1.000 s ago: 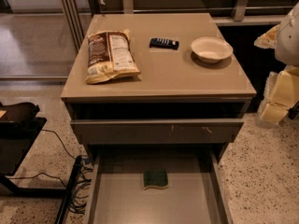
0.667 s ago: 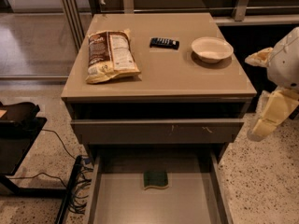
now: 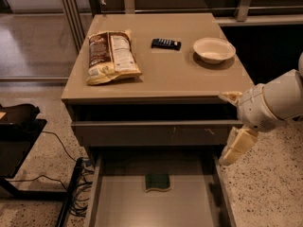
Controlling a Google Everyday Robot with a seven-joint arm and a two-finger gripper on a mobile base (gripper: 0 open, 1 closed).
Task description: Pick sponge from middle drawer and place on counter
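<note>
Sponge: the sponge [image 3: 157, 182] lies flat on the floor of the middle drawer [image 3: 189, 207], near the drawer's back and about midway between its side walls. It sits below the front edge of the counter [image 3: 175, 74], with bare floor all round it.
Gripper: the gripper [image 3: 229, 129] hangs just off the counter's front right corner, beside the closed drawer front [image 3: 151, 132]. Its two tan fingers are spread wide and hold nothing, and it is well apart from the sponge.
Handling: probably very light and soft, so it will squash under the fingers rather than slip. Its scouring face looks rough enough to grip, and nothing about it seems fragile.
Where to hold: across the narrower span, fingers coming down on two opposite wavy edges. A modest squeeze should do — the sponge is low, so the fingertips must reach nearly to the drawer floor.
Risk: the drawer's right wall and the drawer front above leave limited room for the wrist to come in.
Landing spot: the counter carries a chip bag [image 3: 110, 56] by its left edge, a remote [image 3: 166, 43] towards the back and a bowl [image 3: 214, 49] near the back right corner — the front middle looks free.
</note>
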